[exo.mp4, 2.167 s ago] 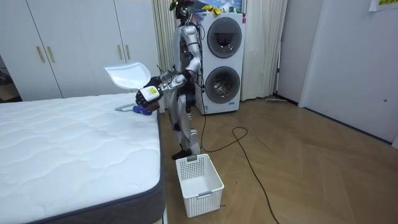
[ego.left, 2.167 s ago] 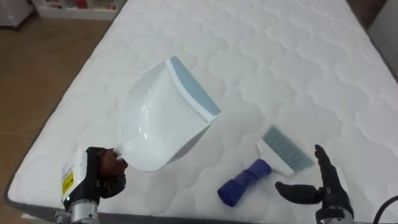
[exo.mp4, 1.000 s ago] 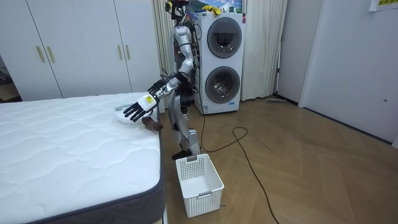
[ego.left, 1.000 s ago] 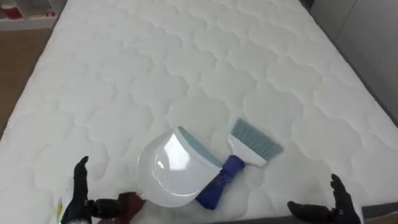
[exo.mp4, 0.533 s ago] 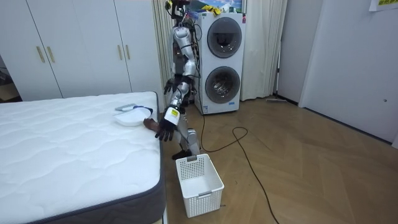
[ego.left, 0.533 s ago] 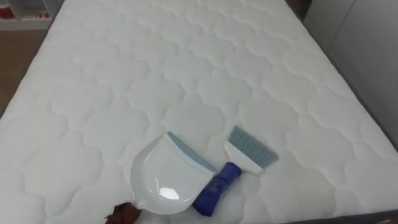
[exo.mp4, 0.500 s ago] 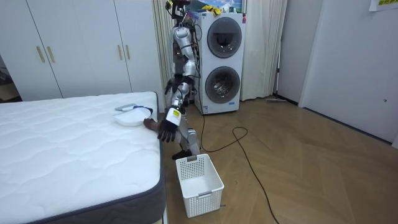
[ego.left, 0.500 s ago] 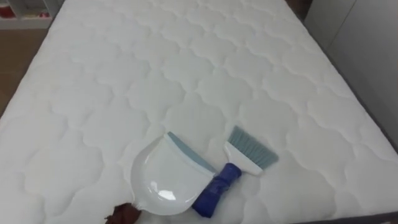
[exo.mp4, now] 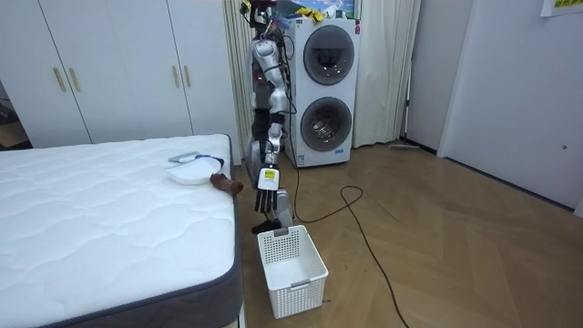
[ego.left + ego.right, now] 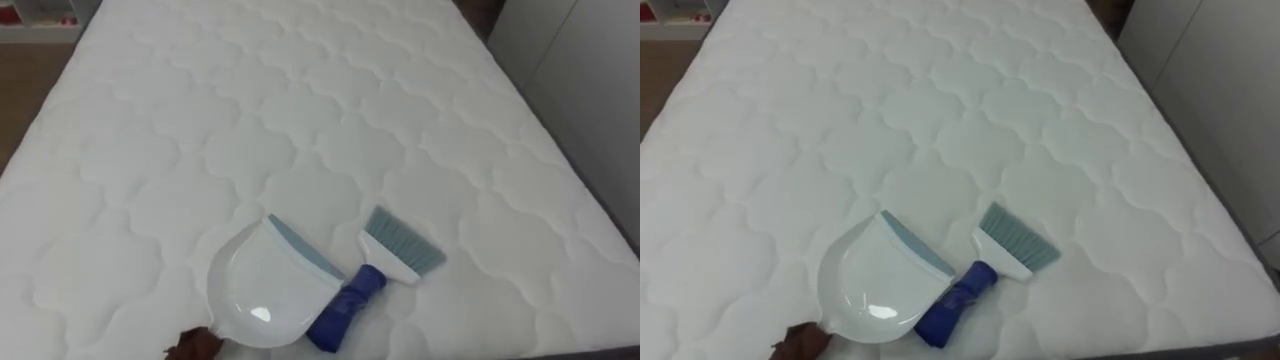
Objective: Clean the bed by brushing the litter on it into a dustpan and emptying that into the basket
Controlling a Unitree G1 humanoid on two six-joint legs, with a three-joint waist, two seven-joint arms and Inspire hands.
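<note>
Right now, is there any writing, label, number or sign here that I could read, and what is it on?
Nothing here can be read.
The yellow label above the left hand: print too small to read.
The paper on the wall at the room view's upper right: too small to read.
The dustpan, brush and mattress: no print seen.

The robot stands upright on both legs with its torso straight and its head level. Its left arm, on the near side of the body, hangs almost straight down with the elbow barely bent. The left hand (image 9: 265, 193) hangs low beside the legs, fingers straight and relaxed, pointing downward and holding nothing.
</note>
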